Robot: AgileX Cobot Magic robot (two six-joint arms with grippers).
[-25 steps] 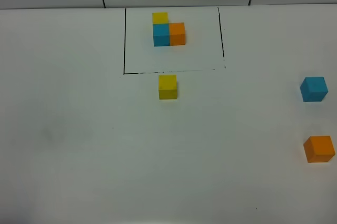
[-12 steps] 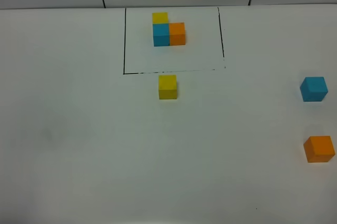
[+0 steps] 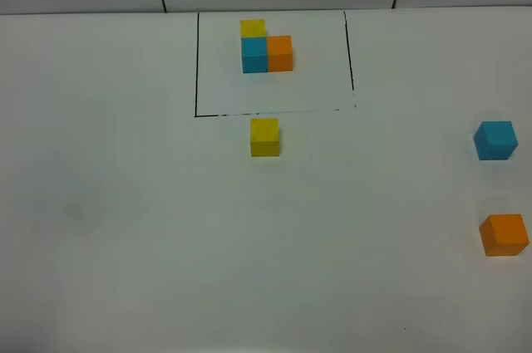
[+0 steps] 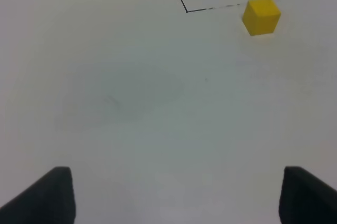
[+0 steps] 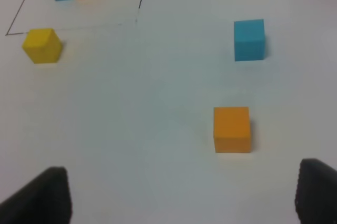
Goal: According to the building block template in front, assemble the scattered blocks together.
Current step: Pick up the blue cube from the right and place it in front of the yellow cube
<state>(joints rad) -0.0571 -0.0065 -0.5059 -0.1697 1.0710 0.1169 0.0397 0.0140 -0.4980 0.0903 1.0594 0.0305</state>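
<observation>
As I log the table (image 3: 125, 220) from the high camera: building block template (image 3: 266, 50), upper centre, inside black outline (image 3: 197, 71); yellow cube (image 3: 264, 136) just below that outline; sky-blue cube (image 3: 495, 139), right edge, mid-height; orange cube (image 3: 504, 234) below it, apart. Both the left gripper (image 4: 179, 197) and right gripper (image 5: 181, 195) have claws wide, holding nothing.

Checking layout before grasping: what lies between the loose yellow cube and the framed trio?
Only the near side of the black outline and bare table separate the yellow cube from the template, seen in the exterior high view.
</observation>
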